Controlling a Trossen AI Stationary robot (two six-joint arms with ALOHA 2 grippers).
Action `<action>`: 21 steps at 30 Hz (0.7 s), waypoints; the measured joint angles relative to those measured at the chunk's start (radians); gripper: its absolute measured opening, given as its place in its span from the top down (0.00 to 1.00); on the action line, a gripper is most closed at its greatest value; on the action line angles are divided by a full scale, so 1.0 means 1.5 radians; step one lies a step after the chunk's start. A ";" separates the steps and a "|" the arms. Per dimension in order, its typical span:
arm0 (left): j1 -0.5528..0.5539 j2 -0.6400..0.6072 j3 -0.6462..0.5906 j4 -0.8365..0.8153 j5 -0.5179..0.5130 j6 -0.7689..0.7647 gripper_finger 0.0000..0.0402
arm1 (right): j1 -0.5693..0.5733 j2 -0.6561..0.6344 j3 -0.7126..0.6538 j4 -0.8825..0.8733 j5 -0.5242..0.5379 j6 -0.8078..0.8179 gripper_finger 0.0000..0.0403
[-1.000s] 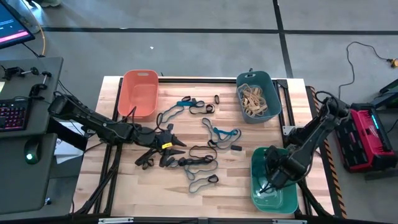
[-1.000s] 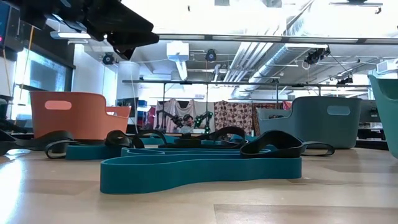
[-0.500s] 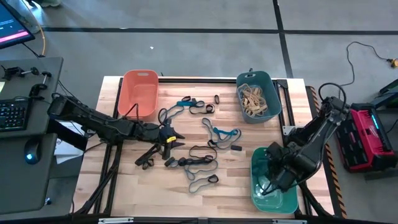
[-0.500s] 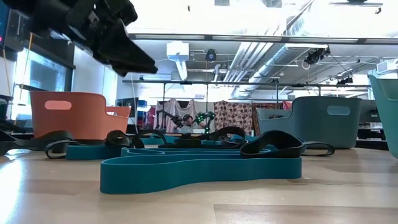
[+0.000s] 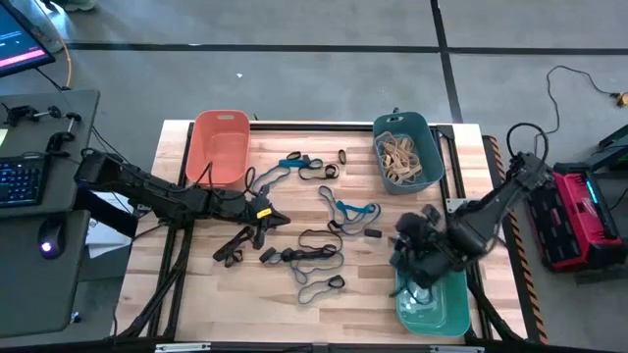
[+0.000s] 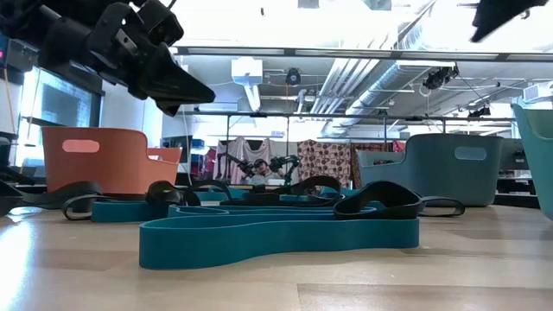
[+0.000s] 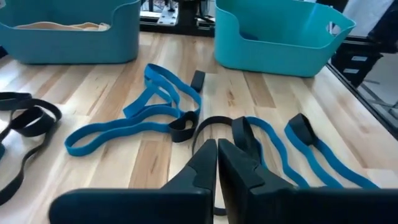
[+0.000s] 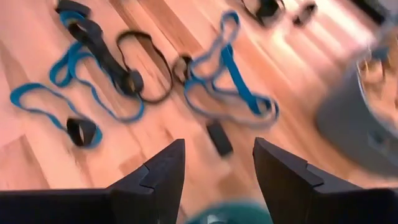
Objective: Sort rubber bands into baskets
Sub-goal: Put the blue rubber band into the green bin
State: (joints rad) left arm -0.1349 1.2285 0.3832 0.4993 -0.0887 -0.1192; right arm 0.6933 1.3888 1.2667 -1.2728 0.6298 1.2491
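Wooden table (image 5: 196, 284), bands scattered mid-surface. Left gripper (image 5: 263, 218): fingers together, holding nothing; next, stay about in place. Right gripper (image 5: 407, 240): fingers apart, empty, above the green basket (image 5: 432, 312).

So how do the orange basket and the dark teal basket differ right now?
The orange basket stands at the table's far left and looks empty; the dark teal basket stands at the far right and holds a pile of tan rubber bands. Both are upright, rounded-corner tubs of similar size, and neither gripper is over them.
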 joint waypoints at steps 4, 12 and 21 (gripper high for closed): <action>0.000 0.000 0.000 0.000 0.034 0.000 0.98 | -0.077 0.000 -0.018 0.119 -0.003 -0.180 0.56; -0.003 0.000 0.000 -0.004 0.038 0.005 0.99 | -0.234 0.000 -0.136 0.420 -0.136 -0.460 0.56; -0.003 0.000 0.000 -0.005 0.037 0.001 0.99 | -0.344 0.000 -0.268 0.572 -0.166 -0.554 0.55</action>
State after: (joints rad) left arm -0.1387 1.2285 0.3828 0.4923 -0.0334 -0.1184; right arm 0.1772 1.3888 0.8649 -0.4154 0.3805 0.4183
